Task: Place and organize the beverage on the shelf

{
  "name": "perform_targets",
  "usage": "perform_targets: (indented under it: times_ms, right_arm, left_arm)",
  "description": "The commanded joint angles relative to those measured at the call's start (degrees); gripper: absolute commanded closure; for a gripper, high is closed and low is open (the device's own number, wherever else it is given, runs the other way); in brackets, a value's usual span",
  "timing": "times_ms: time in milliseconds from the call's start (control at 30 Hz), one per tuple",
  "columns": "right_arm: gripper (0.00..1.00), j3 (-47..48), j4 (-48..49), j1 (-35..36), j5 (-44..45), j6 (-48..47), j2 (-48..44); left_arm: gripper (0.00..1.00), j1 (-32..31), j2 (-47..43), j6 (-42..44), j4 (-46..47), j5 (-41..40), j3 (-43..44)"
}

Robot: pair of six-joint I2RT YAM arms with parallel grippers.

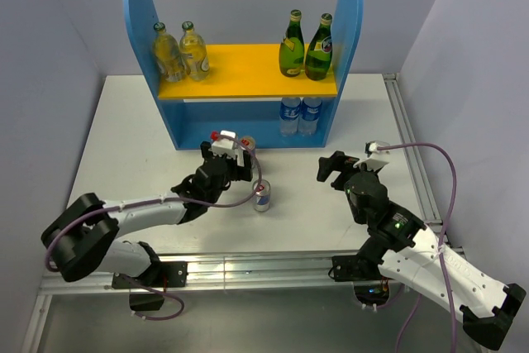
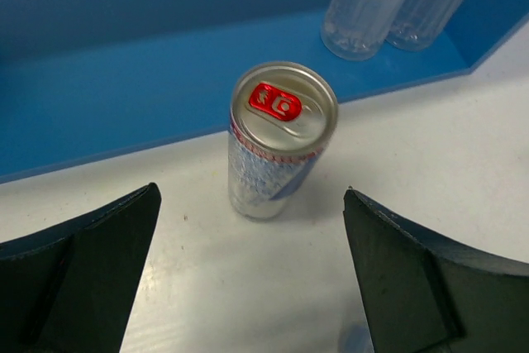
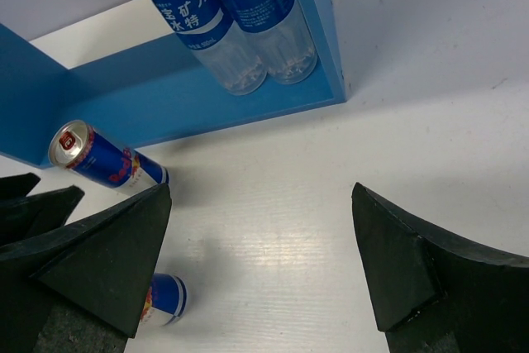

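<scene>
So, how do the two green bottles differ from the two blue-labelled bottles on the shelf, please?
The green bottles are dark green and stand on the yellow upper board; the blue-labelled bottles are clear and stand on the lower level. Both pairs are upright, side by side, at the right end of the shelf.

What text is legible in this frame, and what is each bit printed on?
"POCARI SWEAT": blue label, right lower-shelf bottle.
"宝矿力水特": blue label, left lower-shelf bottle.
Cans, green bottles, yellowish bottles: print too small or blurred to read.
</scene>
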Motion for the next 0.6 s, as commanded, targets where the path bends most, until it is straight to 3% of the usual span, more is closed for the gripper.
perform_targets:
  times_ms: [0,333,567]
  right_arm:
    - [0.03,-0.2,1.2,0.3,1.2,0.3,0.5]
    - [0.03,0.0,2.1,0.4,0.2,0.0,1.8]
    - [0.03,-0.1,2.6,0.3,-0.4,-0.2,2.4]
  left_arm:
    - [0.01,1.5,3.0,-0.1,11.4,2.7,-0.5]
    - [0.01,5.1,15.4,1.1,25.8,6.8,0.6]
    - [0.04,5.4,22.4,1.7,30.1,5.6,4.2]
